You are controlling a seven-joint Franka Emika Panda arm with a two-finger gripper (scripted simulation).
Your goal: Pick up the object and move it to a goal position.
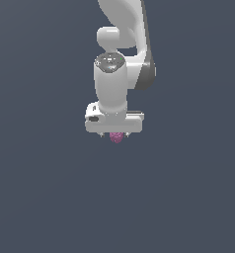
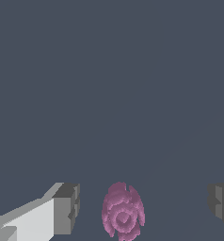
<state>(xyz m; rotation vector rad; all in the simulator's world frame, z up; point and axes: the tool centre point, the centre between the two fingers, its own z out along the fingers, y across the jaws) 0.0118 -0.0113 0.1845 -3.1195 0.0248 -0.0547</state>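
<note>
1. pincer: the gripper (image 1: 116, 135) points straight down, its jaws spread wide. in the wrist view one pale finger (image 2: 66, 207) with a dark pad stands to one side and the other dark pad (image 2: 222, 203) well off to the other, neither touching anything.
2. location of the object: the object (image 2: 123, 212), a bumpy pink-magenta lump, lies in the gap between the fingers, nearer one finger than the other. in the exterior view it (image 1: 116, 137) shows just under the white hand, partly hidden by it.
3. progress: judged from these views, the approach and alignment are done. closing on the lump, lifting it and carrying it to the goal remain. no goal marker is visible in either view.
4. count: one arm, one gripper with two fingers, one object. the plain dark surface (image 1: 40, 197) carries nothing else.
</note>
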